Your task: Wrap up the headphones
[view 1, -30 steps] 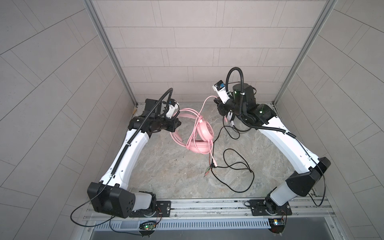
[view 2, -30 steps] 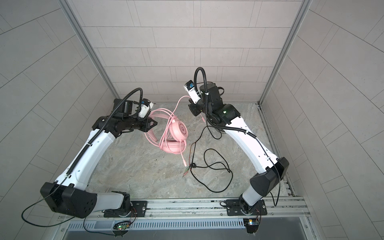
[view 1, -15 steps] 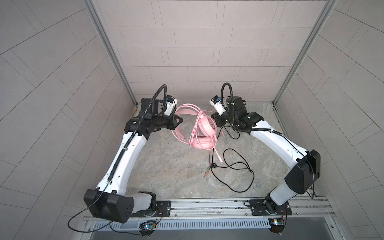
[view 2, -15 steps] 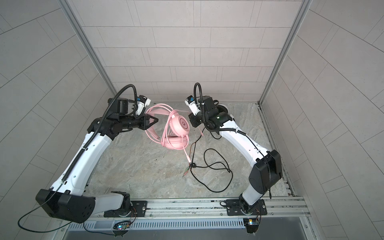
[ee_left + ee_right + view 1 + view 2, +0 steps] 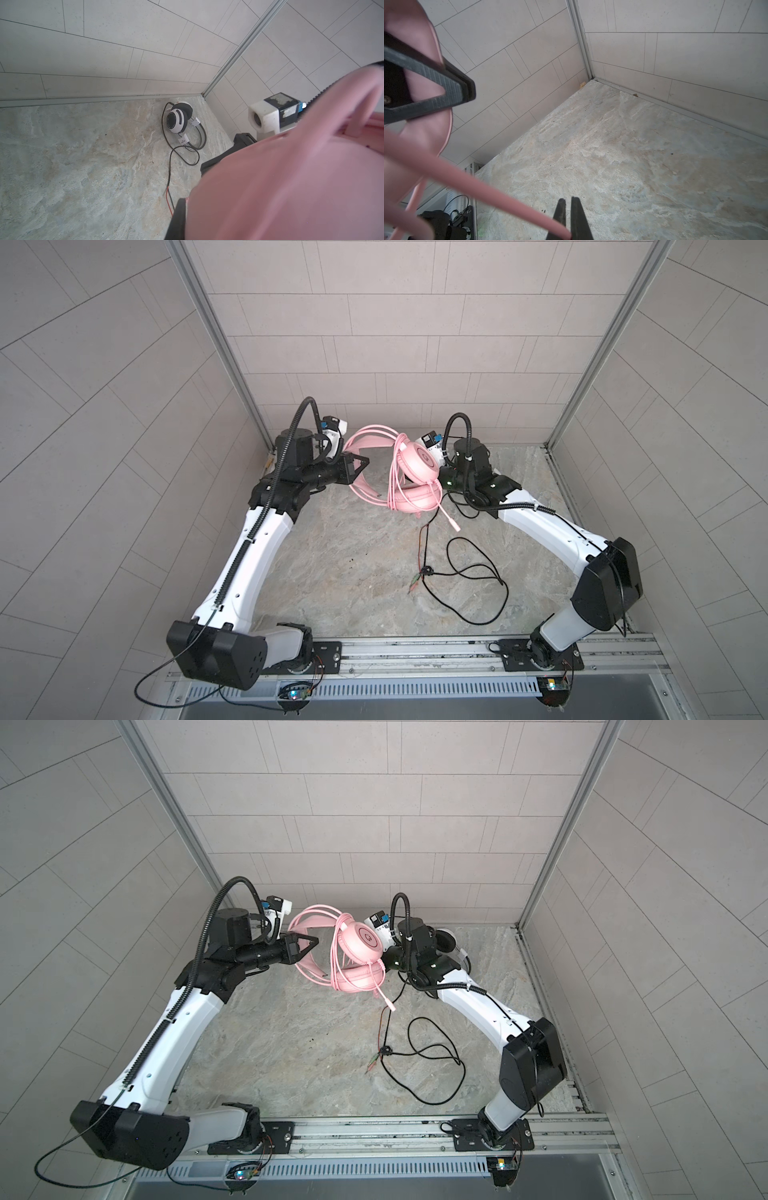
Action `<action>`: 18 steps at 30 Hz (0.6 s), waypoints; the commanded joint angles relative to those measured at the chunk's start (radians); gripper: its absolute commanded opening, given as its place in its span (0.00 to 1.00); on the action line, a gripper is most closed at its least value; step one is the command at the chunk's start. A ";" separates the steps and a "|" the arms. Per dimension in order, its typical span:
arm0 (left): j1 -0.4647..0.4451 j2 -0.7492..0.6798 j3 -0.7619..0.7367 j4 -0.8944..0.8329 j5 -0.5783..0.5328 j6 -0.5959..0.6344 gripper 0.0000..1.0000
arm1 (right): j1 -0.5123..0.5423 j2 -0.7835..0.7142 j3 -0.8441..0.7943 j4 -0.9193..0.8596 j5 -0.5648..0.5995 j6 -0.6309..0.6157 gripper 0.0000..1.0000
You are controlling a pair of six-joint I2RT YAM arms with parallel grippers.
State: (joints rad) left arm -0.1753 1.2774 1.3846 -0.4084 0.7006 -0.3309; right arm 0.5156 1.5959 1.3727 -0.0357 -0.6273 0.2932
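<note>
The pink headphones (image 5: 417, 460) (image 5: 359, 940) hang above the floor near the back wall, with their thin pink cable (image 5: 467, 178) looped several times round the headband (image 5: 370, 439). My left gripper (image 5: 361, 461) (image 5: 312, 941) is shut on that headband; in the left wrist view the pink band (image 5: 291, 166) hides all but one black finger (image 5: 178, 220). Half hidden behind the ear cup, my right gripper (image 5: 568, 202) (image 5: 388, 961) is shut on the pink cable. The white-and-black headphones (image 5: 178, 120) (image 5: 446, 938) lie in the back right corner.
A long black cable (image 5: 478, 572) (image 5: 436, 1052) runs in loose loops over the stone floor, front right of centre, ending in small plugs (image 5: 415, 585). A thin boom with a pink tip (image 5: 453, 522) hangs below the pink headphones. Tiled walls close in on three sides.
The left arm has carried the pink headphones up and toward the back wall. The right gripper has come down from high up and moved left, close beside the ear cup, with the cable.
</note>
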 commanded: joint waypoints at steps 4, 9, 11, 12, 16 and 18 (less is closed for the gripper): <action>0.001 -0.034 0.050 0.183 0.058 -0.106 0.00 | -0.006 0.064 -0.047 0.107 -0.070 0.121 0.14; 0.001 -0.030 0.076 0.189 0.054 -0.111 0.00 | -0.007 0.114 -0.071 0.183 -0.078 0.153 0.19; 0.000 -0.030 0.086 0.193 0.053 -0.117 0.00 | -0.007 0.144 -0.070 0.220 -0.090 0.175 0.20; 0.001 -0.029 0.089 0.195 0.051 -0.119 0.00 | -0.008 0.152 -0.070 0.237 -0.095 0.184 0.20; 0.001 -0.022 0.108 0.198 0.050 -0.129 0.00 | -0.006 0.188 -0.081 0.309 -0.097 0.221 0.21; 0.001 -0.019 0.116 0.200 0.047 -0.131 0.00 | -0.006 0.199 -0.076 0.319 -0.102 0.227 0.22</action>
State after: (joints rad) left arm -0.1753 1.2770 1.4452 -0.2943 0.7181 -0.4126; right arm 0.5102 1.7905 1.2949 0.1982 -0.7074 0.4847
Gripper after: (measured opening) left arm 0.079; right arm 0.221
